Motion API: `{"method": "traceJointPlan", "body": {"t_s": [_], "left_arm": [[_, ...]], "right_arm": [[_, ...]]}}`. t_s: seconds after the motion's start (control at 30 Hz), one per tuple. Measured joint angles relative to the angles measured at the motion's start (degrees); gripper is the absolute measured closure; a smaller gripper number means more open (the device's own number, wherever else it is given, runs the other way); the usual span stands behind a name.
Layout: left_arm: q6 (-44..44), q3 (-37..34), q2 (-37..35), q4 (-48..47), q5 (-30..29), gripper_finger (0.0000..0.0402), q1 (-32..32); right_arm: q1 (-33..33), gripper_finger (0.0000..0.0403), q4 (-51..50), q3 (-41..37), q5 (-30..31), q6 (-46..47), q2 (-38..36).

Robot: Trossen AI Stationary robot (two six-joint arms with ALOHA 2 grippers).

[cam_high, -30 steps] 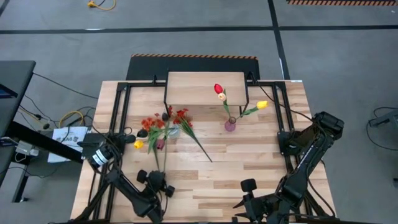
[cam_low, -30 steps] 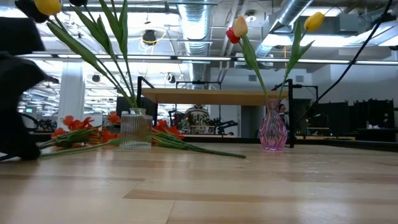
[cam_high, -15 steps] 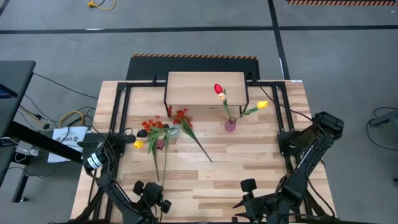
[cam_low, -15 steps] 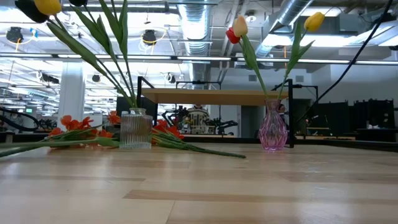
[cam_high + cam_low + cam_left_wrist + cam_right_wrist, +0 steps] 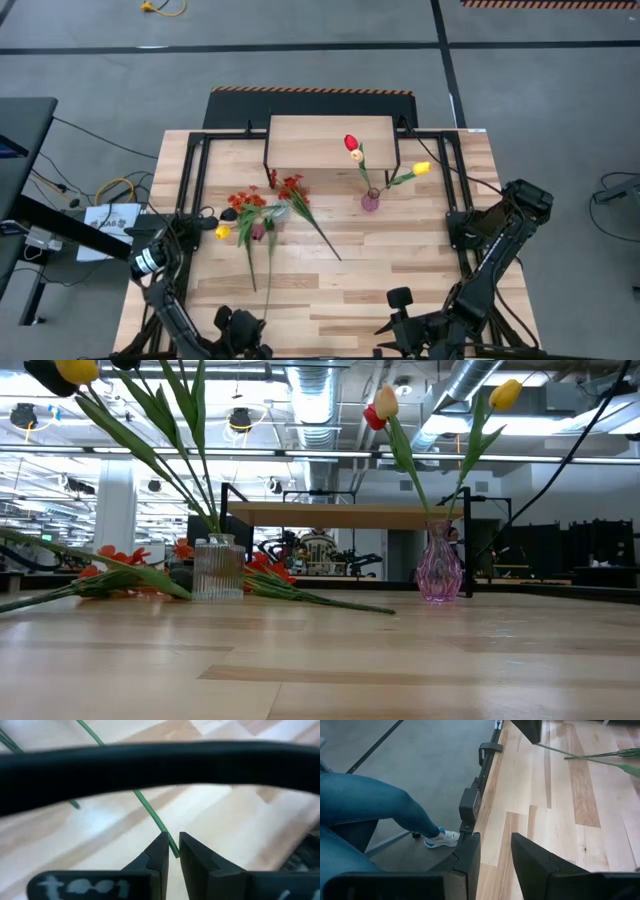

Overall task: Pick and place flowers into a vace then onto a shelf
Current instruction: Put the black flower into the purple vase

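Now the left pincer (image 5: 172,851), drawn back to the high view's lower left, is clamped on a green flower stem (image 5: 266,262), dragging it off the worktop (image 5: 400,250) pile toward the table's near edge. Right pincer (image 5: 492,851) waits apart, lower right.

A dark bar (image 5: 160,767) crosses the left wrist view, hiding the tabletop (image 5: 235,835) behind it. The low view cuts off the leftmost flowers (image 5: 75,370) at the top edge.
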Motion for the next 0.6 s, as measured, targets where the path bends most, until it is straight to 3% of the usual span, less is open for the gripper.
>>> {"method": "traceJointPlan", "body": {"t_s": [0.33, 0.6], "left_arm": [[-0.8, 3.0, 0.0, 2.0, -5.3, 0.0373, -2.5], [4.8, 3.0, 0.0, 7.4, -10.4, 0.0373, -2.5]], "right_arm": [[-0.4, 0.0301, 0.0, 0.0, 0.0, 0.0, 0.0], [-1.2, 0.0301, 0.0, 0.0, 0.0, 0.0, 0.0]]}}
